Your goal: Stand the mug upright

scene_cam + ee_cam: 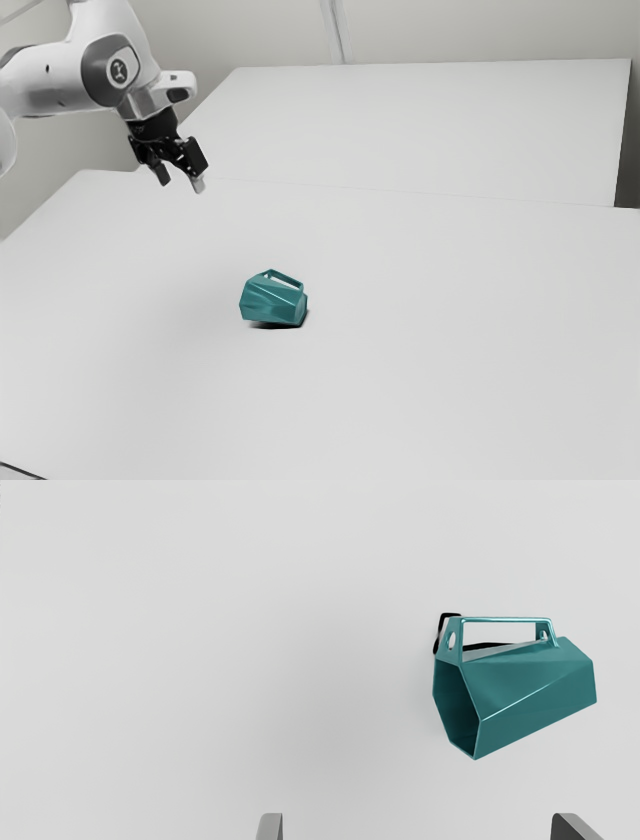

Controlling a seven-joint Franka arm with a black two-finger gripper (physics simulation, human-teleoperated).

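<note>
Exterior view: mug (pixel 273 303) lies on its side on the table (pixel 350 420), handle uppermost; which end is the mouth, I can't be sure from here. Hand (pixel 182 184) is raised above the table, well apart from the mug, toward the exterior view's upper left. Wrist view: fingers (pixel 270 827) spread, nothing gripped; the mug's open mouth (pixel 455 705) shows sideways. Progress, as judged: upright not achieved. Remaining: approach, grasp, lift or tip, turn mouth up, set on base, release.
</note>
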